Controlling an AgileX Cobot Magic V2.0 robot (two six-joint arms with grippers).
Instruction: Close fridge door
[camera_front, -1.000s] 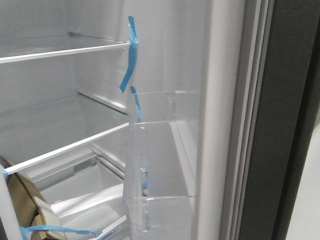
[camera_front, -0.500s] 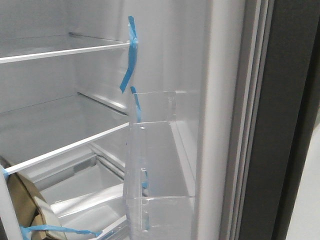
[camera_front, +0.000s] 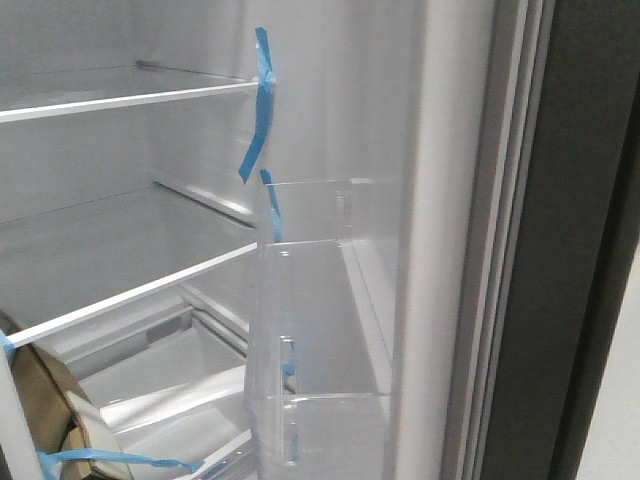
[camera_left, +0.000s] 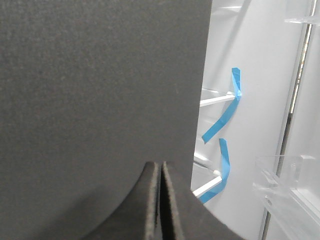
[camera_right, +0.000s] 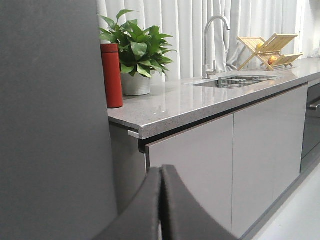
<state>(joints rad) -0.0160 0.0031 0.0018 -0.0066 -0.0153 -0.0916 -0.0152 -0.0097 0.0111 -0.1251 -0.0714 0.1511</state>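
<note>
Front camera close inside open fridge door.

Fridge door open, dark outer face at far right of the front view, white lining and clear door bin jutting toward the cabinet interior. Open gap between bin and shelf edges; blue tape strips hang loose into that gap. Brown bag fills the lower left corner of the compartment.

Left gripper, fingers pressed together, sits close against a dark grey panel that blocks most of its view; open room beside it toward the shelves.

Right gripper, fingers together, close beside the door's grey slab. Countertop and cabinet fronts stand on the other side; floor strip clear along them.
</note>
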